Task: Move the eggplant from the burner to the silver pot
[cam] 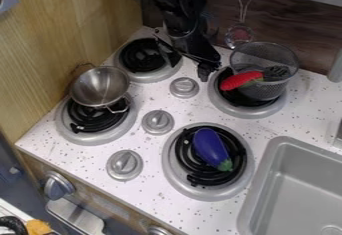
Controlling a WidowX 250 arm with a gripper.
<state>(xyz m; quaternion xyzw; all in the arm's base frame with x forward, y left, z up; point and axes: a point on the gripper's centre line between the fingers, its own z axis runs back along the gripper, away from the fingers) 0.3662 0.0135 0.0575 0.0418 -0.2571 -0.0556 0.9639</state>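
The black gripper (190, 70) hangs at the upper middle, above the area between the two back burners, its fingers spread apart with nothing between them. Well below it and slightly to the right, the purple eggplant (210, 146) lies on the black coil of the front right burner (172, 175), its green stem end toward the lower right. On the front left burner, the silver pot (100, 86) stands tilted, with its open top facing up.
A mesh basket (282, 87) with a red vegetable (240, 80) is on the back right burner. Knobs (157, 122) stand between the burners. A grey sink (294, 179) lies at lower right, and a wooden wall (67, 34) rises at left. A small strainer (238, 35) hangs at the back.
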